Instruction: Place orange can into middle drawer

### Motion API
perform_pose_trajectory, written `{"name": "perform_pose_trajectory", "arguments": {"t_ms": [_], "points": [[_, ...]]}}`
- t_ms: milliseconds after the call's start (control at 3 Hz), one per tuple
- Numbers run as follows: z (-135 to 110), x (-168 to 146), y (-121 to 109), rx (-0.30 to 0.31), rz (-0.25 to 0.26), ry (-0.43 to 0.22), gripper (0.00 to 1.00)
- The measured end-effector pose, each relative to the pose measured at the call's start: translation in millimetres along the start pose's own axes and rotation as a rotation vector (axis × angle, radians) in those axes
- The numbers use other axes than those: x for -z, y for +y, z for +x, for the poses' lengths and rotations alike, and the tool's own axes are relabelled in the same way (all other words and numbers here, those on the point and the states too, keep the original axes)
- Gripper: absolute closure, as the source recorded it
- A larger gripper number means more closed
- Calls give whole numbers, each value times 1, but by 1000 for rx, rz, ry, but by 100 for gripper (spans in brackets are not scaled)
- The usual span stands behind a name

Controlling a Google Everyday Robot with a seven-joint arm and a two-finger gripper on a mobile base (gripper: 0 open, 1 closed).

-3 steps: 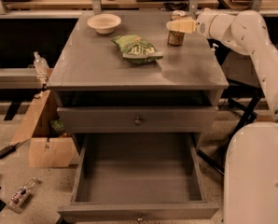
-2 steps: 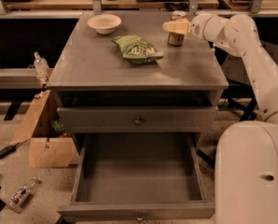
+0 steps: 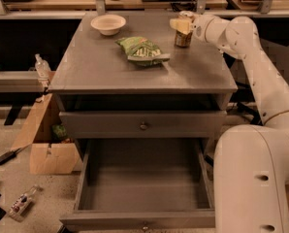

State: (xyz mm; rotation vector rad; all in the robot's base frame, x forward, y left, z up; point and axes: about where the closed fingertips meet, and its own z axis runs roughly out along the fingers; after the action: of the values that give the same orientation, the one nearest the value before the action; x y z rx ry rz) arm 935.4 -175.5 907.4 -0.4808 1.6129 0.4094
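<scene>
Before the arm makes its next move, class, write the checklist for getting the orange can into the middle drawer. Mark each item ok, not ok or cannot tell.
1. Orange can stands upright at the back right of the tabletop: ok.
2. Gripper is at the can's top: ok.
3. Hold on the can is secure: cannot tell.
4. Middle drawer is pulled open: ok.
5. Room in the drawer for the can: ok, nothing shows inside.
6. Green snack bag and bowl lie apart from the can: ok.
</scene>
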Motion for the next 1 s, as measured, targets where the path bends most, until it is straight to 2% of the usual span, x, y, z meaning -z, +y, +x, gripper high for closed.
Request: {"name": "perform_pose_trajectory", "arguments": {"t_ms": [333,667,1000], "points": [[-5,5,3,-1,-11,-9,73],[-21,26,7,1,-31,-34,96],[-59,96,35,0,-112,-73,100]]}}
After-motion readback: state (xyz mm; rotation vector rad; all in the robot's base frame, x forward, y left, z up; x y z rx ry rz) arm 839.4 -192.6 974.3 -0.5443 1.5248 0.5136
